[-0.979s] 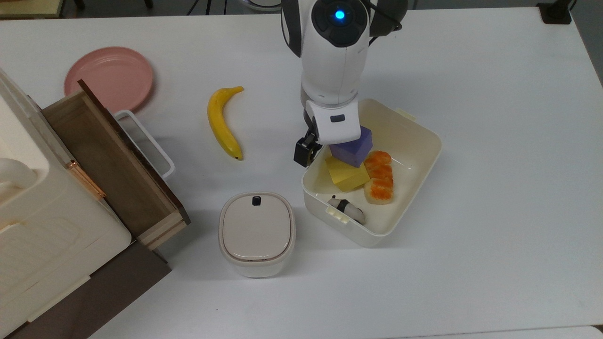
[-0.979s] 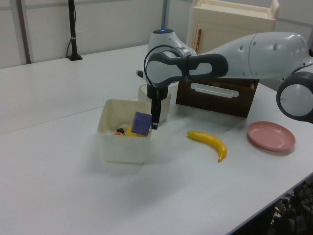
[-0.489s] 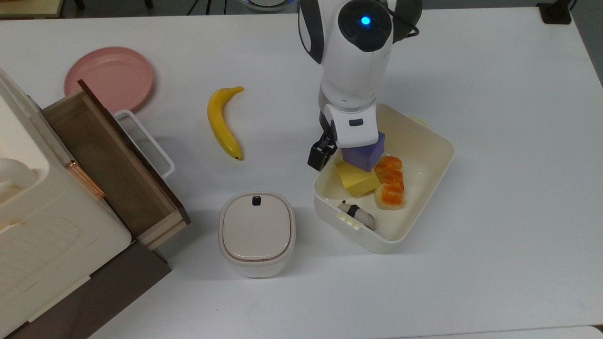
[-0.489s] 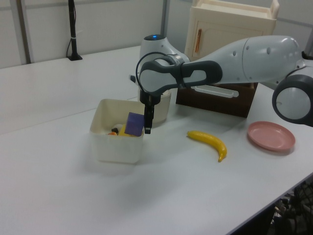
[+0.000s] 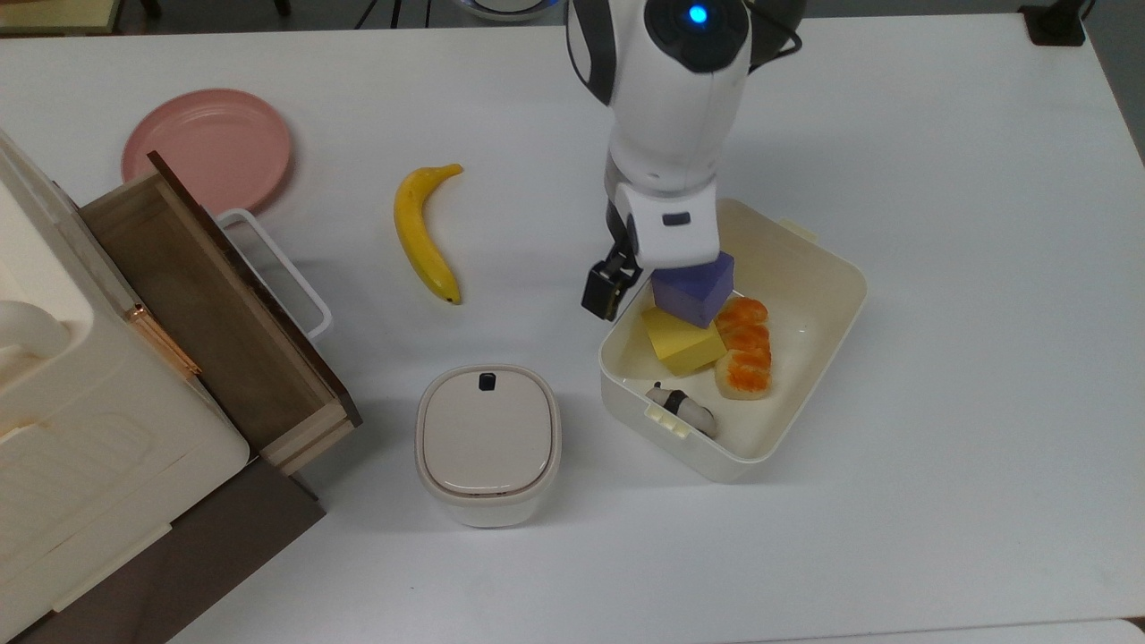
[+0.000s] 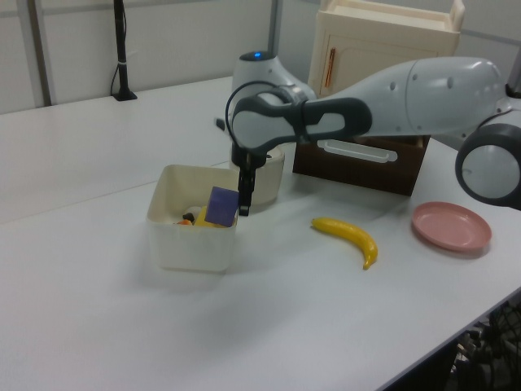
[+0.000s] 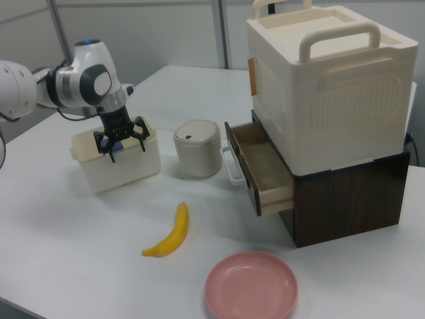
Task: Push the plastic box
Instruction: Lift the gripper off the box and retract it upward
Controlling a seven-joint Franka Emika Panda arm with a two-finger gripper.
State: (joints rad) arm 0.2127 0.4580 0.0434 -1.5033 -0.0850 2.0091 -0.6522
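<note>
A: Plastic box (image 5: 809, 295) now sits right of centre in the top view, on the white bench (image 5: 939, 447). Against the frames from a second ago we log it shifted toward the top view's right and a touch toward the bottom edge, turned slightly too. Most of that travel came in the first half second; since then it has barely crept.

B: Agreed. In the left view the plastic box (image 6: 192, 243) has slid toward the frame's left, away from the banana (image 6: 348, 235). Gripper (image 5: 612, 288)?

A: At the box's upper-left corner in the top view, just outside the rim, with the arm's white wrist overhanging the tub. In the right view the gripper (image 7: 120, 145) shows its jaws spread apart, holding nothing, hanging over the box's near wall. Whether a finger presses the rim now, we cannot tell.

B: Contents rode along: purple block (image 5: 693, 288), yellow block (image 5: 682, 342), the orange-topped bread (image 5: 742, 347) and the small black-and-white toy (image 5: 680, 407) (nothing tipped out).

A: The lidded white container (image 5: 487, 443) has not moved, so the gap between it and the box has widened.

B: Our reading: the push has taken effect and the box is displaced. The slowing suggests the stroke is ending, or contact is lost.
</note>
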